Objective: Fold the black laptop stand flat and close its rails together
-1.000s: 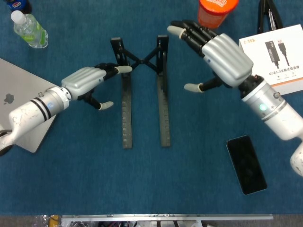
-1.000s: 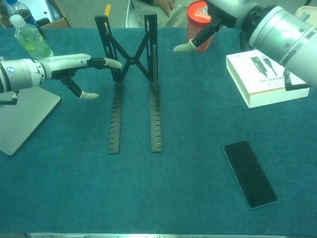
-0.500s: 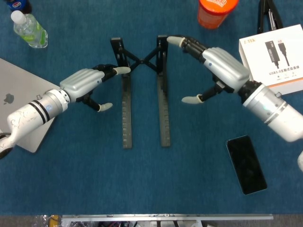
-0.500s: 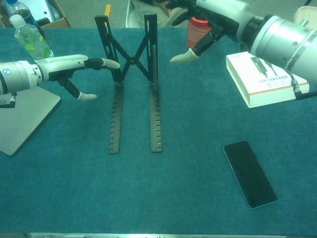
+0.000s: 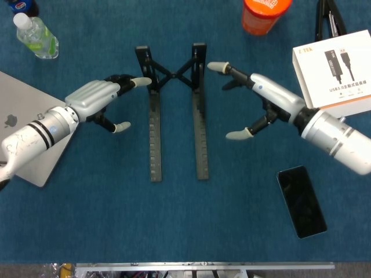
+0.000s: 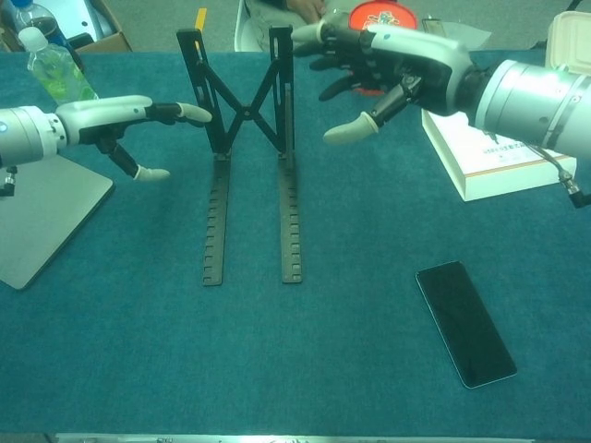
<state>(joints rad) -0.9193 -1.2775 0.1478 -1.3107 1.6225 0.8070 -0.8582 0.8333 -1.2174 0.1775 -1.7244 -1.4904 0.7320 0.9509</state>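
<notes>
The black laptop stand [image 5: 174, 110] [image 6: 251, 157] sits mid-table, its two toothed rails lying parallel and apart, its rear uprights raised and joined by a crossed brace. My left hand [image 5: 95, 101] [image 6: 111, 118] hovers just left of the left upright with fingers spread, a fingertip close to the post; contact is unclear. My right hand [image 5: 255, 101] [image 6: 388, 65] is open to the right of the right upright, fingers stretched toward it, a small gap showing. Neither hand holds anything.
A silver laptop [image 5: 23, 139] lies at the left edge and a water bottle [image 5: 36, 36] stands behind it. An orange cup [image 5: 264, 14] is at the back, a white box [image 5: 339, 69] at right, a black phone [image 5: 300, 200] near front right.
My right hand has pulled back toward me and dropped lower. My left hand has drawn slightly left, its fingertip now short of the left post.
</notes>
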